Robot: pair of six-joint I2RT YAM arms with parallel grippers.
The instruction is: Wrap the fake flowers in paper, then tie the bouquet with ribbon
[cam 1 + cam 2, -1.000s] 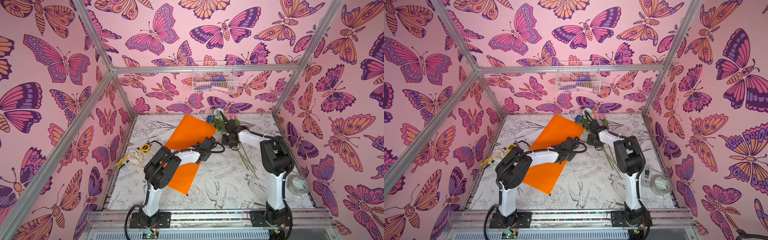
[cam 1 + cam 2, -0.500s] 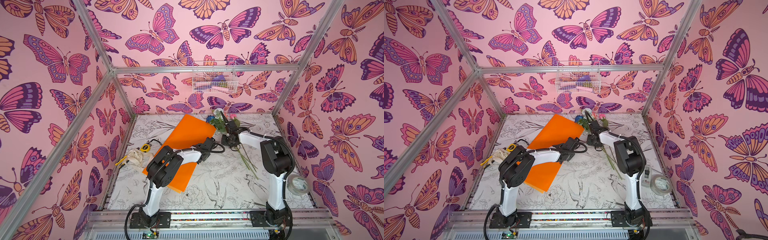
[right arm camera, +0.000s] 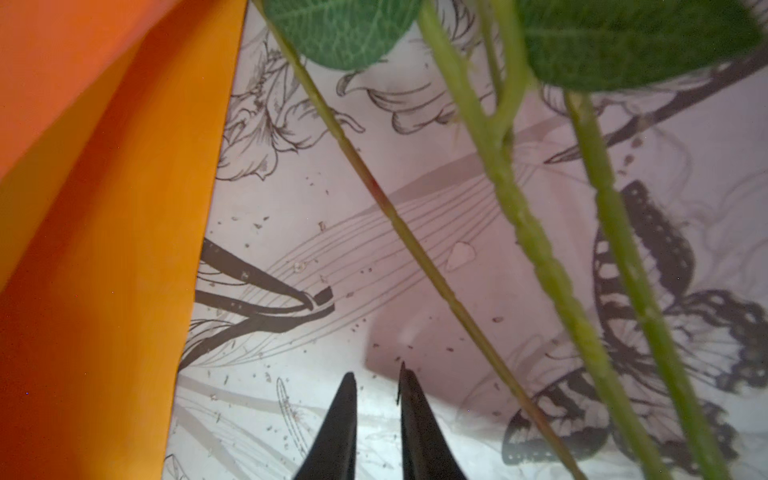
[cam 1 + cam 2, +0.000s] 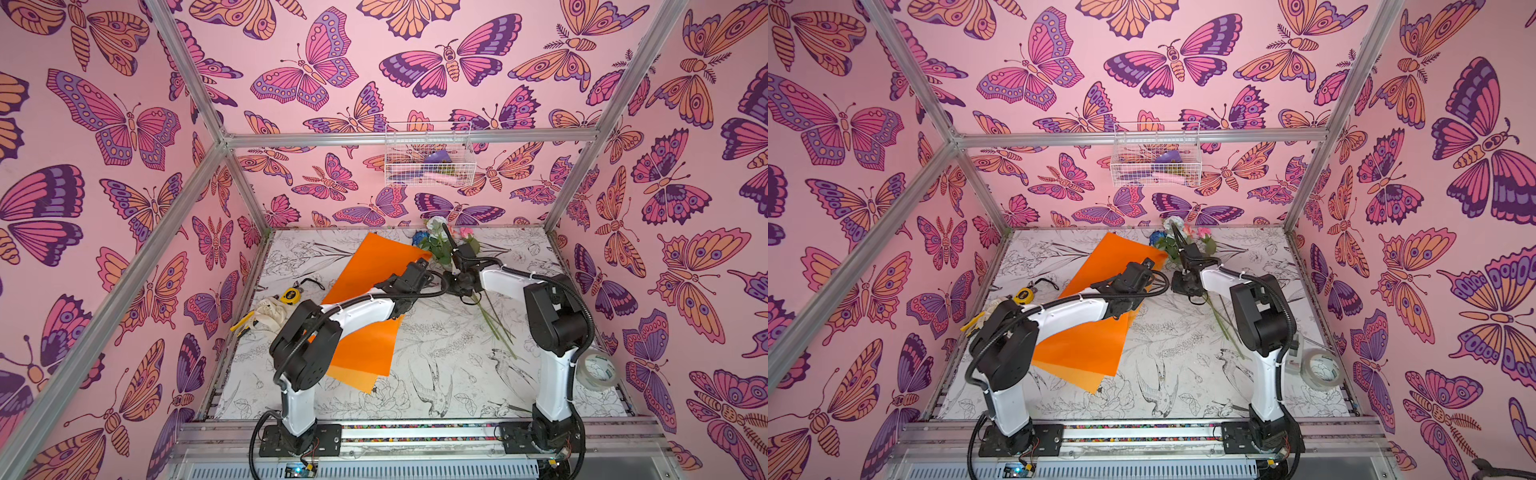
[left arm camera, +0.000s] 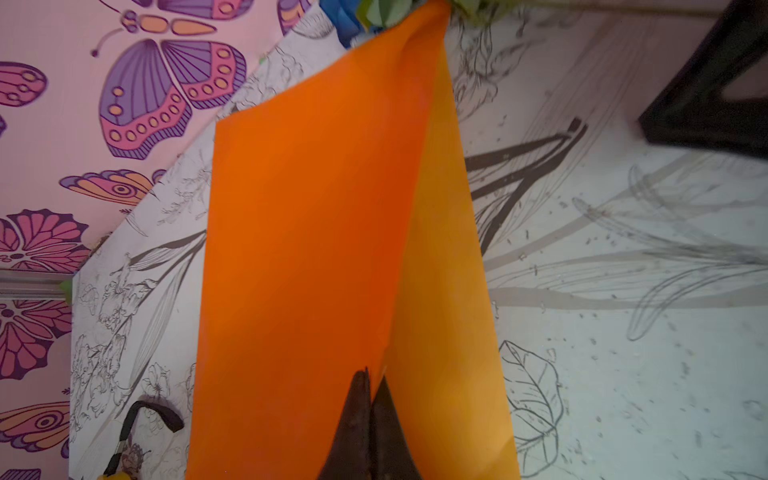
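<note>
The bouquet of fake flowers (image 4: 440, 245) lies at the back of the table, with white, blue and pink blooms at the wall. Its green stems (image 4: 1223, 324) trail toward the front right. The orange wrapping paper (image 4: 365, 349) lies to their left, and one edge of it is lifted into a fold (image 5: 407, 208). My left gripper (image 5: 372, 374) is shut on that raised paper edge and shows in both top views (image 4: 420, 264) (image 4: 1147, 264). My right gripper (image 3: 376, 374) hangs over the table beside the stems (image 3: 415, 245). It is open a little, with nothing between its fingers.
A yellow tape measure (image 4: 289, 296), a cream ribbon bundle (image 4: 268, 313) and a yellow-handled tool (image 4: 243, 322) lie at the left edge. A clear tape roll (image 4: 596, 370) sits at the front right. A wire basket (image 4: 428, 160) hangs on the back wall.
My left gripper has shut on the orange paper's edge, and the sheet has shifted a little. The right arm has moved a little and the flowers have not moved.
</note>
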